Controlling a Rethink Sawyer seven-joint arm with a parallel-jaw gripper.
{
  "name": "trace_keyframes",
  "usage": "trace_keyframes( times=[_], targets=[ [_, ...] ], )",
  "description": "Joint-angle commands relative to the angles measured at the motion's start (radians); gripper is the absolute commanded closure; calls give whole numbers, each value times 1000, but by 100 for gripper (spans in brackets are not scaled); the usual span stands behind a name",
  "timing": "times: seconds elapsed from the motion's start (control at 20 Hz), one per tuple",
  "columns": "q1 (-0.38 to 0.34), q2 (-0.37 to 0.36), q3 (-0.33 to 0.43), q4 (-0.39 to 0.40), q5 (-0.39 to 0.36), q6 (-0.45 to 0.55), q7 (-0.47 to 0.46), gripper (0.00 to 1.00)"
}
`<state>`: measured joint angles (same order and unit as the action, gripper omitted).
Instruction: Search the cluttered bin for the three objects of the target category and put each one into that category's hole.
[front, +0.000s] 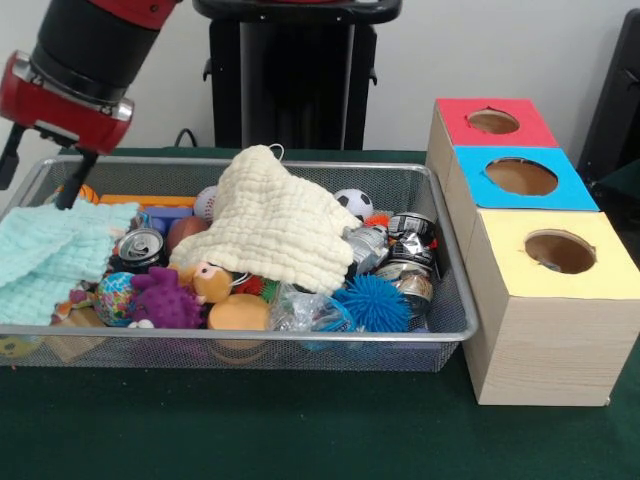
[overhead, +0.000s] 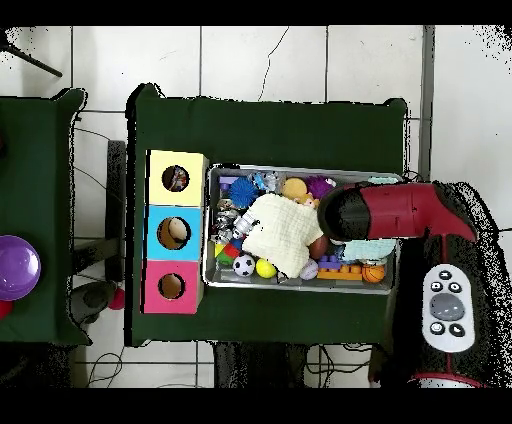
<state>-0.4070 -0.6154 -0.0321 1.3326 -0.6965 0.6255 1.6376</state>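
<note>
While the gripper (front: 40, 170) hangs over the middle of the wire bin's left end, its two dark fingers (front: 75, 180) stand spread apart and hold nothing. One tip dips toward the mint cloth (front: 45, 255) draped over the bin's left end; the other hangs outside the bin's left wall.

The target category is not stated, so the task's things can only be guessed at. Three groups are plausible: drink cans, with one upright can (front: 140, 247) just right of the mint cloth and several crushed cans (front: 405, 262) at the right end; small balls, such as the soccer ball (front: 353, 202) against the far wall; and soft toys, such as the purple plush (front: 165, 297) near the front wall.

A cream cloth (front: 275, 225) covers the bin's middle and probably hides more.

The relation that matters: every candidate lies to the right of the fingers, the upright can closest.

The three boxes stand right of the bin on the table (front: 300, 430): red hole (front: 493, 121) farthest, blue hole (front: 521, 176) in the middle, yellow hole (front: 560, 251) nearest.
</note>
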Motion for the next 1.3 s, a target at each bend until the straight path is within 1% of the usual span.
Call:
trace_keyframes(
  times=[0.05,0.15,0.25,0.4,0.5,0.55,0.65,0.75,0.8,0.9,0.95,1.05,1.1,1.15,1.3],
  targets=[
    [-78,106,195,36,-7,-23,-245,0],
    [-101,118,222,52,6,-32,-226,0],
    [-97,125,221,54,1,-23,-208,0],
    [-107,129,236,62,21,11,-182,0],
    [-128,126,260,80,60,49,-179,0],
    [-140,123,271,91,91,80,-170,0],
    [-152,117,285,104,129,124,-150,0],
    [-146,115,281,103,140,158,-147,0],
    [-141,116,276,99,134,166,-150,0],
    [-106,119,238,71,91,200,-163,0],
    [-80,122,209,45,50,226,-185,0],
    [-56,128,185,12,6,262,-236,0],
    [-48,129,175,1,-7,273,-248,0],
    [-32,128,156,-19,-33,307,-268,0],
    [-34,115,143,-28,-54,332,-290,0]
  ],
)
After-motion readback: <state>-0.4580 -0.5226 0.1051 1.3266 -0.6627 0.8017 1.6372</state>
